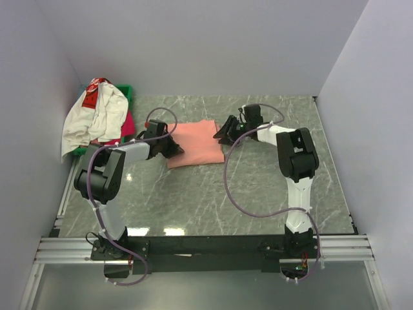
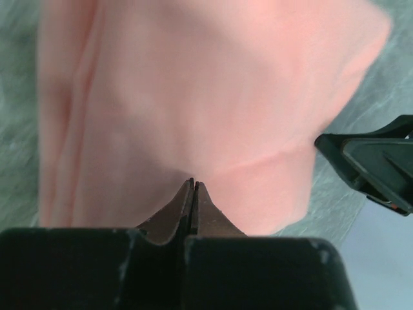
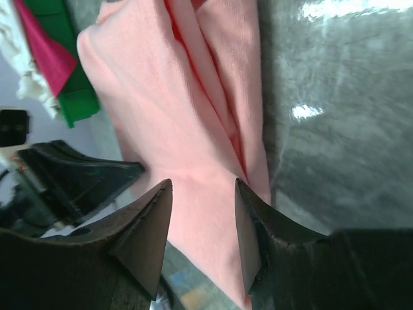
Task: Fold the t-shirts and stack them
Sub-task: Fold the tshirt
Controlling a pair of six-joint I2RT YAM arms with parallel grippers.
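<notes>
Centrally, the salmon-pink t-shirt (image 1: 195,143) lay folded on the table (image 1: 258,187), well apart from its near and right edges. Our left gripper (image 1: 173,147) was pinched tight on the shirt's left edge. Our right gripper (image 1: 222,134) stood half spread astride the right edge, gripping nothing. We could not read the red patch (image 1: 95,87) on the white t-shirt (image 1: 97,119), which was heaped with the magenta t-shirt (image 1: 127,123) in the green tray (image 1: 126,90).

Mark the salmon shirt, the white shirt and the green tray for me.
salmon shirt (image 1: 195,143), top view, middle of the flat folded cloth.
white shirt (image 1: 97,119), top view, crumpled white body below the red print.
green tray (image 1: 125,90), top view, far right corner of the rim.
</notes>
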